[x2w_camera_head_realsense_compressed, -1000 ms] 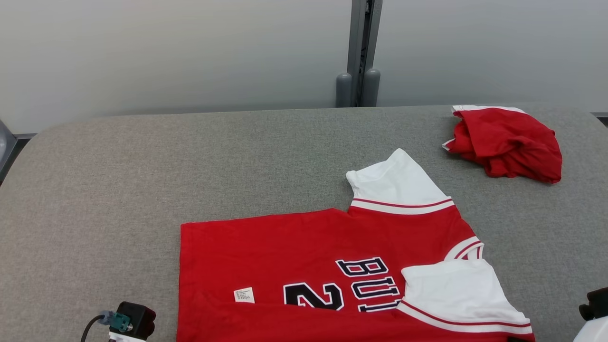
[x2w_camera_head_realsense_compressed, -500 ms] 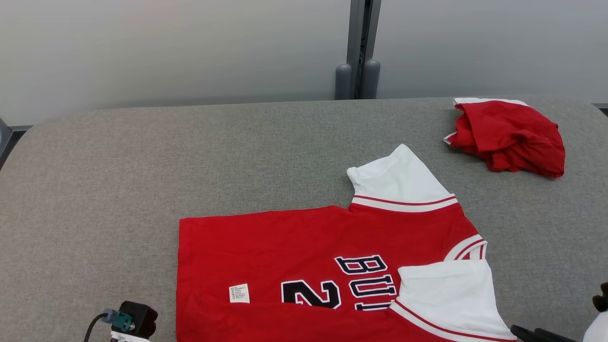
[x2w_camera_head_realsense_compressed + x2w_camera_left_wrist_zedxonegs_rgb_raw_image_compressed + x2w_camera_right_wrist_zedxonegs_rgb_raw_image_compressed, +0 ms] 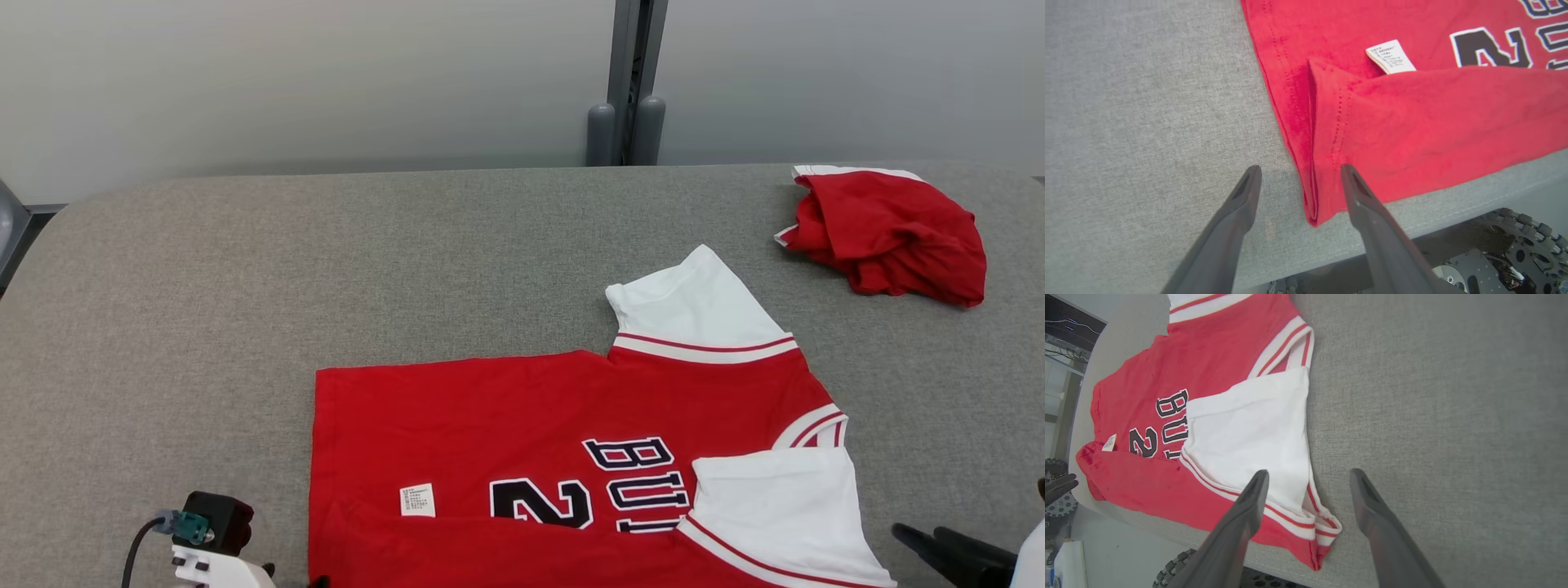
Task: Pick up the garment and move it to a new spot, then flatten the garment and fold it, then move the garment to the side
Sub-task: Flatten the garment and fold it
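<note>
Jersey (image 3: 522, 425) lies flat on the grey bench (image 3: 245, 286), near edge, centre-right in the head view. Hem is to the robot's left, collar to its right.
Near long edge is folded up over the body. The fold covers the bottom of the "2" and the lettering beside it. Care label (image 3: 1390, 56) pokes out right at the fold line.
Near white sleeve (image 3: 1249, 433) is folded in onto the chest. Far white sleeve (image 3: 694, 306) sticks out flat toward the back of the bench.
Left tool (image 3: 1299, 168): released, fingers spread wide, nothing clamped. It sits at the near-left hem corner, and the doubled corner shows between the two fingers in the left wrist view. Can't tell if a finger touches the cloth.
Right tool (image 3: 1309, 473): released too, fingers wide apart, holding nothing. It sits at the near-right corner, with the striped cuff edge showing between the fingers.
Second red garment (image 3: 890, 237) is bunched up at the far right of the bench, well apart from the jersey.
Grey post (image 3: 629, 82) stands behind the bench.
</note>
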`<state>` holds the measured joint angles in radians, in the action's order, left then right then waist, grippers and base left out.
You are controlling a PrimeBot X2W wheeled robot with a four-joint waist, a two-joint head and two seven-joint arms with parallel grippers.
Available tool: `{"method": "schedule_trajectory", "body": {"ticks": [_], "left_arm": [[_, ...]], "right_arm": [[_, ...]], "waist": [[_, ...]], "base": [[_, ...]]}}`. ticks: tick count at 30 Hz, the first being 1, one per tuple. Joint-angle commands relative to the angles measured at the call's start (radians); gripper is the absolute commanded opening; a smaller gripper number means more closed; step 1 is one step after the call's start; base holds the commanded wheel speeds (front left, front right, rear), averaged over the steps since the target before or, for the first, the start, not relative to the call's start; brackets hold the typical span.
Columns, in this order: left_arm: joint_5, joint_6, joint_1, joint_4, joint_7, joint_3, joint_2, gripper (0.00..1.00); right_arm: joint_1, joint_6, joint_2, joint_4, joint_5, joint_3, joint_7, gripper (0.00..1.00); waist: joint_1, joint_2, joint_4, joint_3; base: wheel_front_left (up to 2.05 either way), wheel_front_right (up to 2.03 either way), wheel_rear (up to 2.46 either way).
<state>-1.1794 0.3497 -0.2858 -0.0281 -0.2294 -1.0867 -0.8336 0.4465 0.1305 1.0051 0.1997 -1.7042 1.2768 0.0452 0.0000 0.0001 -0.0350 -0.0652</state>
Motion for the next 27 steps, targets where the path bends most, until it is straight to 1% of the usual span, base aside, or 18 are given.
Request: {"method": "schedule_trajectory", "body": {"ticks": [1,6,7,8,9,12,14,16,19,23,27], "left_arm": [[0.008,0.011,-0.014,-0.004,0.01,0.009,-0.001,1.0],[0.024,0.042,-0.038,-0.009,0.047,0.039,-0.005,1.0],[0.035,0.065,-0.048,-0.006,0.078,0.063,0.002,1.0],[0.035,0.065,-0.048,-0.006,0.078,0.063,0.002,1.0],[0.04,0.074,-0.053,-0.004,0.09,0.069,0.006,1.0],[0.056,0.09,-0.082,0.005,0.12,0.087,0.029,1.0],[0.066,0.089,-0.099,0.022,0.135,0.093,0.048,1.0],[0.076,0.089,-0.117,0.046,0.152,0.098,0.073,1.0],[0.093,0.079,-0.146,0.09,0.174,0.102,0.109,1.0],[0.119,0.062,-0.204,0.147,0.193,0.103,0.146,1.0],[0.14,0.033,-0.265,0.202,0.204,0.105,0.187,1.0]], "right_arm": [[0.023,0.001,0.005,0.007,0.013,0.001,0.012,1.0],[0.074,0.001,0.007,0.03,0.039,0.002,0.014,1.0],[0.109,0.001,0.005,0.038,0.053,0.001,0.021,1.0],[0.109,0.001,0.005,0.038,0.053,0.001,0.021,1.0],[0.132,0.001,0.002,0.049,0.067,-0.005,0.028,1.0],[0.199,0.001,-0.036,0.084,0.103,-0.025,0.057,1.0],[0.243,0.001,-0.062,0.122,0.126,-0.03,0.055,1.0],[0.29,0.001,-0.107,0.147,0.132,-0.039,0.034,1.0],[0.364,0.001,-0.159,0.197,0.155,-0.045,-0.004,1.0],[0.463,0.001,-0.223,0.266,0.183,-0.055,-0.06,1.0],[0.555,0.001,-0.278,0.337,0.202,-0.062,-0.111,1.0]], "waist": [[0.0,-0.0001,0.0,-0.002],[0.0,-0.0001,0.001,0.002],[0.0,-0.0001,-0.001,0.0],[0.0,-0.0001,-0.001,0.0],[0.0,-0.0001,-0.002,-0.002],[0.0,-0.0001,-0.004,-0.018],[0.0,-0.0001,-0.007,-0.032],[0.0,-0.0001,-0.008,-0.049],[0.0,-0.0001,-0.014,-0.078],[0.0,-0.0001,-0.031,-0.123],[0.0,-0.0001,-0.052,-0.169]], "base": [[0.0,0.0,0.0],[0.0,0.0,0.0],[0.0,0.0,0.0],[0.0,0.0,0.0],[0.0,0.0,0.0],[0.0,0.0,0.0],[0.0,0.0,0.0],[0.0,0.0,0.0],[0.0,0.0,0.0],[0.0,0.0,0.0],[0.0,0.0,0.0]]}}
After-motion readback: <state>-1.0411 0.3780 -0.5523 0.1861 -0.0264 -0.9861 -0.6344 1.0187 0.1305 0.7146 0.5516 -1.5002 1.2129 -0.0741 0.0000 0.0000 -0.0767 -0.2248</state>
